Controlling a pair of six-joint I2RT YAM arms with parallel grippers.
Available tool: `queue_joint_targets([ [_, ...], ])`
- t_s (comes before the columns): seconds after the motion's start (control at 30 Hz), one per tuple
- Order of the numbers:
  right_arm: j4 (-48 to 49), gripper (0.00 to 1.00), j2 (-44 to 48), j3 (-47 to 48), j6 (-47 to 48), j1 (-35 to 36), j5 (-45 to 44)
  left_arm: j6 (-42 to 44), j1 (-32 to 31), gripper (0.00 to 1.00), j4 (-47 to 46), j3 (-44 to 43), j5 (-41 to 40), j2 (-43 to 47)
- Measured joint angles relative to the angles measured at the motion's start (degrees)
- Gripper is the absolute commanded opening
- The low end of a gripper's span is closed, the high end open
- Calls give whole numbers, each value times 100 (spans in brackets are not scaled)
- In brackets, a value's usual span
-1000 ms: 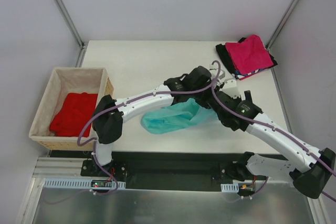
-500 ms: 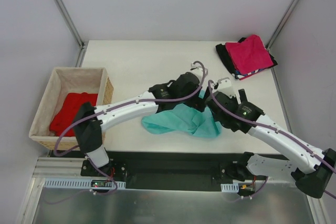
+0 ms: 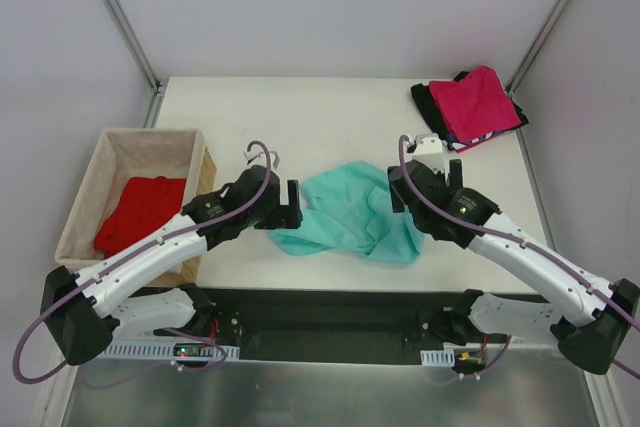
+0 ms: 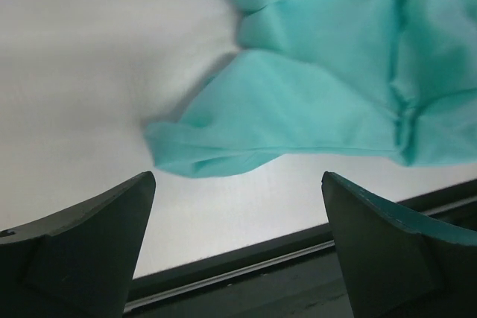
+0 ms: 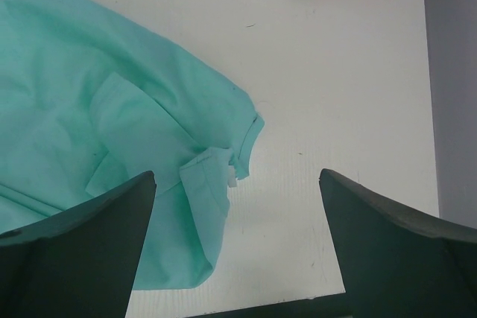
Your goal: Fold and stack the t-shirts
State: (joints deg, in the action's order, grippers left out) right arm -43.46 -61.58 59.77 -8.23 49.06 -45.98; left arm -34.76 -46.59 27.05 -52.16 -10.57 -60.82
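Both left fingers (image 4: 74, 258) and right fingers (image 5: 387, 251) wide apart, holding nothing. Teal-green t-shirt (image 3: 350, 212) rumpled on desk (image 3: 300, 117) between them, long way left to right, tip just ahead of left fingers.

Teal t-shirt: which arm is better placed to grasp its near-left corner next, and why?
Probably the left. The open left gripper points at that corner of the teal t-shirt, just ahead of its fingers. The right gripper, also open, hangs over the shirt's opposite side.
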Motion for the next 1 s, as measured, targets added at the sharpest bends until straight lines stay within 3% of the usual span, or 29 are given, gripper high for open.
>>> queue_joint_targets([
  [0.17,48,96,0,0,-37,0,39,-487,365,93,354,750,-15,-146],
  [0.37,63,97,0,-4,-101,57,42,-772,433,93,361,831,-44,-562],
  [0.8,72,96,17,-70,-162,87,39,-780,802,88,-575,1217,-15,-1362],
  [0.93,79,97,33,-160,-164,98,42,-752,817,81,-772,1207,-15,-1547],
  [1.0,90,96,35,-203,-166,98,46,-730,850,69,-837,1172,-15,-1646],
])
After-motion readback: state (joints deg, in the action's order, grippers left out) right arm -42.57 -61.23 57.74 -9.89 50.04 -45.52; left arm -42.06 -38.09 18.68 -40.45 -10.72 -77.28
